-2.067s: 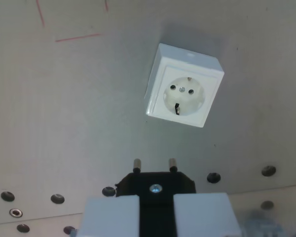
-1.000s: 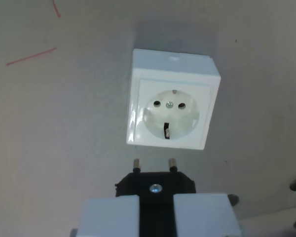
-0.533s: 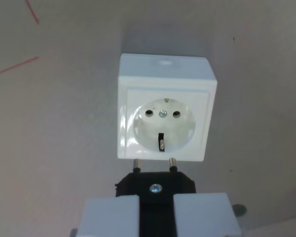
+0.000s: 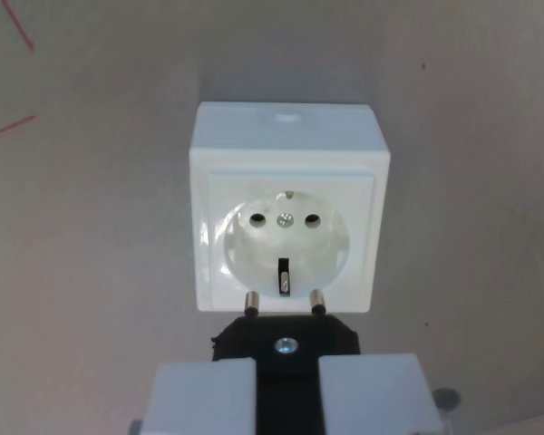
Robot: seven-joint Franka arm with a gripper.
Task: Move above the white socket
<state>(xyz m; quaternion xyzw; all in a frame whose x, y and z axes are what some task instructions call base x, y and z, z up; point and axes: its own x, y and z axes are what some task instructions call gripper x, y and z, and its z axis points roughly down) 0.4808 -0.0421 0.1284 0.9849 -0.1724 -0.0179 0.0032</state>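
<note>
A white socket (image 4: 288,222) sits on the grey surface, filling the middle of the wrist view. Its round recess shows two pin holes, a centre screw and a metal earth clip. My gripper (image 4: 286,385) is at the bottom of the view, its two pale fingers (image 4: 204,399) shut on a black plug (image 4: 286,338). The plug's two metal pins (image 4: 251,302) point up in the picture and overlap the socket's lower edge, just below the recess. Whether the pins touch the socket cannot be told.
Thin red lines (image 4: 7,130) mark the grey surface at the top left. A dark hole in the surface (image 4: 446,397) shows at the bottom right, beside my finger.
The camera has moved closer: the socket has grown, turned square to the view and slid down toward the plug, whose pins now overlap its lower edge. The plug stays held as before.
</note>
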